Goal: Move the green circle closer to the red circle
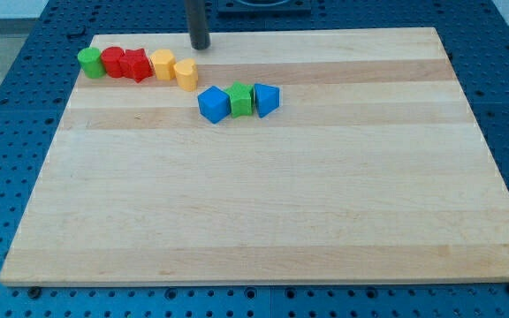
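The green circle (89,62) sits at the view's top left of the wooden board, touching the left side of the red circle (113,62). A red star-like block (136,65) touches the red circle's right side. My tip (201,47) rests on the board near the top edge, to the right of this row and well apart from the green circle, just above and right of the yellow blocks.
Two yellow blocks (163,64) (186,73) continue the row to the right. Below them lie a blue block (213,104), a green block (240,99) and another blue block (266,99) side by side. The board's top edge (325,30) is close behind my tip.
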### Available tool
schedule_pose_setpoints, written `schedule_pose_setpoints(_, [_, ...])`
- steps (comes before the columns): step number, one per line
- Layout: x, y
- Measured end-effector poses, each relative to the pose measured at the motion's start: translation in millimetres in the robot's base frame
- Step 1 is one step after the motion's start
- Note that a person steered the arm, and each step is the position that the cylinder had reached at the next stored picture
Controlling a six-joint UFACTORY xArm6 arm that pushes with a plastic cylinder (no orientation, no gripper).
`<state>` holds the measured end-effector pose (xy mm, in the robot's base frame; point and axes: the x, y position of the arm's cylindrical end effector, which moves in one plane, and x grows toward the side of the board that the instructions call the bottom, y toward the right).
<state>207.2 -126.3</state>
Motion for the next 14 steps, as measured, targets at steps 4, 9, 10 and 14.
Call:
schedule_pose_setpoints(4, [-8, -178])
schedule_pose_setpoints(9, [42, -178])
schedule_pose_setpoints(10, [58, -178])
schedule_pose_setpoints(14, [97, -179])
